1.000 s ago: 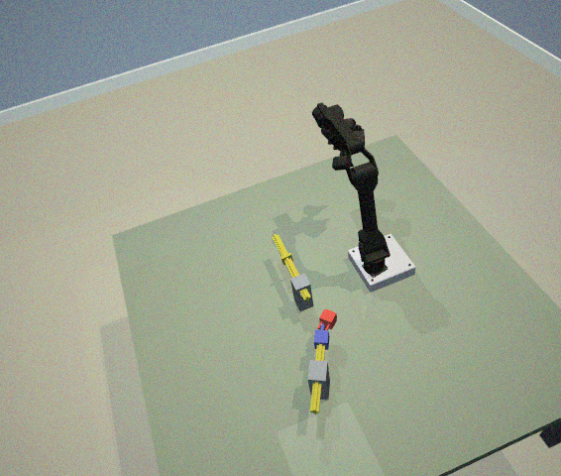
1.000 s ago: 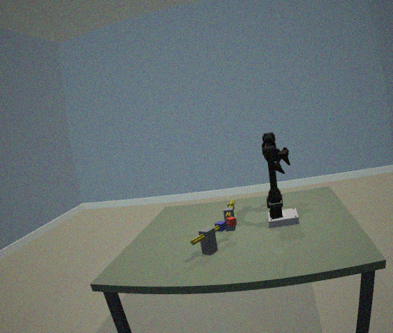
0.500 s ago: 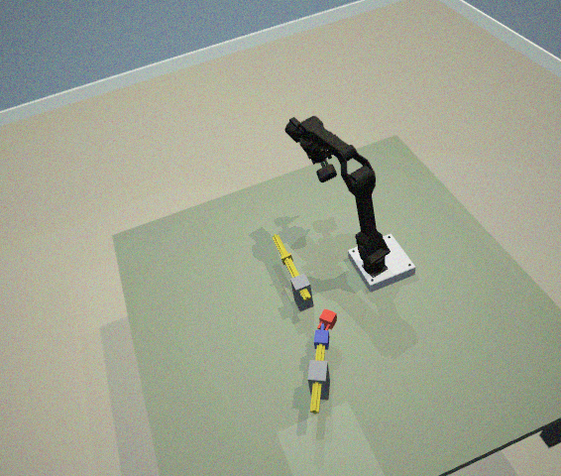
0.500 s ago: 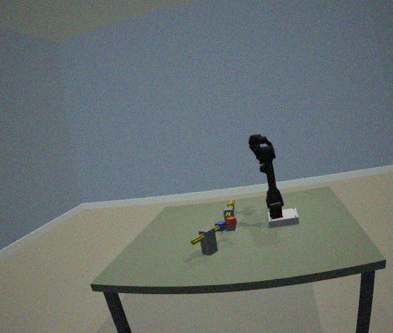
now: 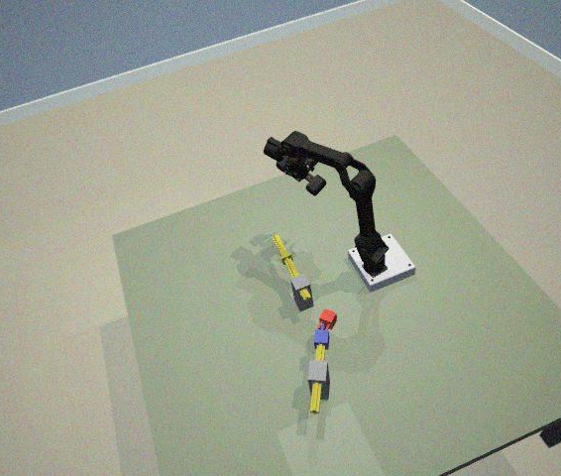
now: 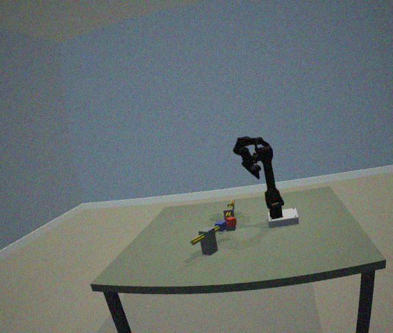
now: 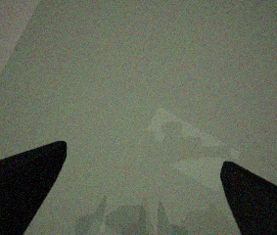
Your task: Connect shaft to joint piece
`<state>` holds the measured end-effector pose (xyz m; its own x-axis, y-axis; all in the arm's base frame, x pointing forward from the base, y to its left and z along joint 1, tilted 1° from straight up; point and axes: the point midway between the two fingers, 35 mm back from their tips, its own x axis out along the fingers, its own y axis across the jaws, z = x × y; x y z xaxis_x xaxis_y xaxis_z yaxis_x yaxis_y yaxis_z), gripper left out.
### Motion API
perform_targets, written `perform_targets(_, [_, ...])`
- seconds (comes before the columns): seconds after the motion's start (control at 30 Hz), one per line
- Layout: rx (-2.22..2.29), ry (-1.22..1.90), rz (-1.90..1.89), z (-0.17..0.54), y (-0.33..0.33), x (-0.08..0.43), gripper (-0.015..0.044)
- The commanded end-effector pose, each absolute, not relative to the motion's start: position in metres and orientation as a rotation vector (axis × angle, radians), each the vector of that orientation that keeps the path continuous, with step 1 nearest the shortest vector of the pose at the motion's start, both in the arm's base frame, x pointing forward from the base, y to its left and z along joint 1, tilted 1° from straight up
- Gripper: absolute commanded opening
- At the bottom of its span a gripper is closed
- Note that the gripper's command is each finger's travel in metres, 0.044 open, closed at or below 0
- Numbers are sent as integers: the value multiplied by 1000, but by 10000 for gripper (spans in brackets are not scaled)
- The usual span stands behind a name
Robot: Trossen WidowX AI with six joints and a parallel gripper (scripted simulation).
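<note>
In the top view, the gripper point(image 5: 305, 179) point(image 6: 255, 172) point(image 7: 144, 158) hangs wide open and empty, with the red joint piece point(image 5: 327, 317) point(image 6: 230, 222) lying toward six o'clock, its shaft point(image 5: 315, 397) point(image 6: 197, 239) running roughly twelve to six.

Item: table point(image 5: 424, 348) point(image 6: 279, 258) point(image 7: 104, 73), bearing two blocks. First block point(image 5: 317, 370) point(image 6: 209, 243), before the other in the exterior view, held the first shaft point(image 5: 315, 398) point(image 6: 197, 239); joint piece point(image 5: 327, 317) point(image 6: 230, 222) on its end, between the blocks. Second block point(image 5: 300, 282) point(image 6: 225, 211) held the second shaft point(image 5: 290, 267) point(image 6: 231, 205). Base plate point(image 5: 402, 258) point(image 6: 290, 219) stood right of both.
</note>
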<state>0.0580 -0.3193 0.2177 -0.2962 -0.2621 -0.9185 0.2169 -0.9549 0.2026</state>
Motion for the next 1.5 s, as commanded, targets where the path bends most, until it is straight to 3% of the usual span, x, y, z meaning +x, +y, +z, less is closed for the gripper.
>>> perform_targets(0.0, [1625, 74, -2238, 216, -309, 79, 440])
perform_targets(0.77, [1317, 739, -1682, 208, -214, 187, 440])
perform_targets(1.47, [913, 1176, -1105, 200, -100, 233, 440])
